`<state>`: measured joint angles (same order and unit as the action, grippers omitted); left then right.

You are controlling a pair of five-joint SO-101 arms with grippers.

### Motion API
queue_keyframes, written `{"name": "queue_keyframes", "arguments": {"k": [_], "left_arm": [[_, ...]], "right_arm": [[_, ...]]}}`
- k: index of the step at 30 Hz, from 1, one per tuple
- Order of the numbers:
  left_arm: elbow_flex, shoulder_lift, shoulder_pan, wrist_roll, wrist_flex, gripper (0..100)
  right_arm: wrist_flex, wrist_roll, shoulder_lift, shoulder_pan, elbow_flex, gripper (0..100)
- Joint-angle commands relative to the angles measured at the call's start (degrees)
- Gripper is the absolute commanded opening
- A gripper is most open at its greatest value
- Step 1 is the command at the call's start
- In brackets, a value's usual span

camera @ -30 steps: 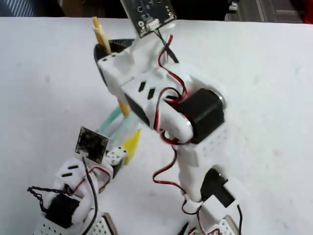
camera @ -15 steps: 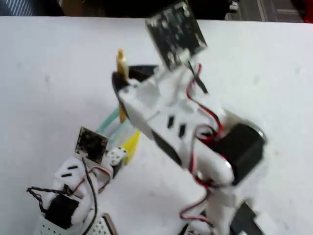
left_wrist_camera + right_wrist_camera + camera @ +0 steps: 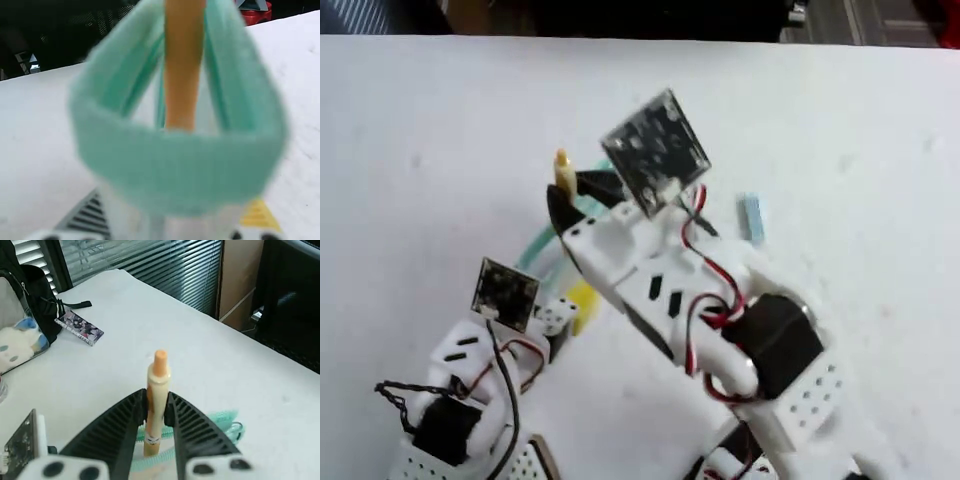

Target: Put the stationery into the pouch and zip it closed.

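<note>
- At the near left of the table (image 3: 840,120), my left claw (image 3: 570,305) is clenched on the rim of the teal pouch (image 3: 532,250).
- Seen from my left wrist, the pouch (image 3: 175,170) stands with its mouth gaping wide in a rounded loop just in front of that claw.
- The rest of the pouch lies on the table just beyond my left claw, towards the middle of the table.
- Just beyond it, my right claw (image 3: 156,395) is grasping the yellow pen (image 3: 159,375), with both black ribbed jaws pressed against the barrel.
- The pen stands close to upright in that grip, its orange end on top and clear of the jaws.
- From overhead, the pen (image 3: 562,172) rises just beyond the pouch, near the middle of the table, with my right arm stretching back to the near right.
- From my left wrist, the pen (image 3: 182,65) drops down through the loop of the pouch's mouth, and its lower end is hidden behind the near rim. I cannot tell whether the tip is inside the pouch.
- From my right wrist, the teal fabric lies directly beneath the pen.
- A small pale-blue piece (image 3: 750,217) lies flat on the table to the right of my right arm, well apart from the pouch.
</note>
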<state>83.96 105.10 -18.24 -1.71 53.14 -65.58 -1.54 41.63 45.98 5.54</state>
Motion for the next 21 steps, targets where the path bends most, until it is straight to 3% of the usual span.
{"name": "queue_keyframes", "arguments": {"k": [1,5,11,21], "left_arm": [[-1.1,-0.4,0.0,0.3,-0.4,22],[-1.1,-0.4,0.1,0.3,-0.4,22],[-1.1,-0.4,0.0,0.3,-0.4,22],[-1.0,-0.4,-0.1,0.3,-0.4,22]], "right_arm": [[4.4,-2.7,5.2,0.2,3.3,1.6],[4.4,-4.7,5.3,0.2,4.0,2.9],[3.5,-2.5,5.4,0.2,4.5,26.2],[3.7,-2.5,5.6,0.0,4.2,24.1]]}}
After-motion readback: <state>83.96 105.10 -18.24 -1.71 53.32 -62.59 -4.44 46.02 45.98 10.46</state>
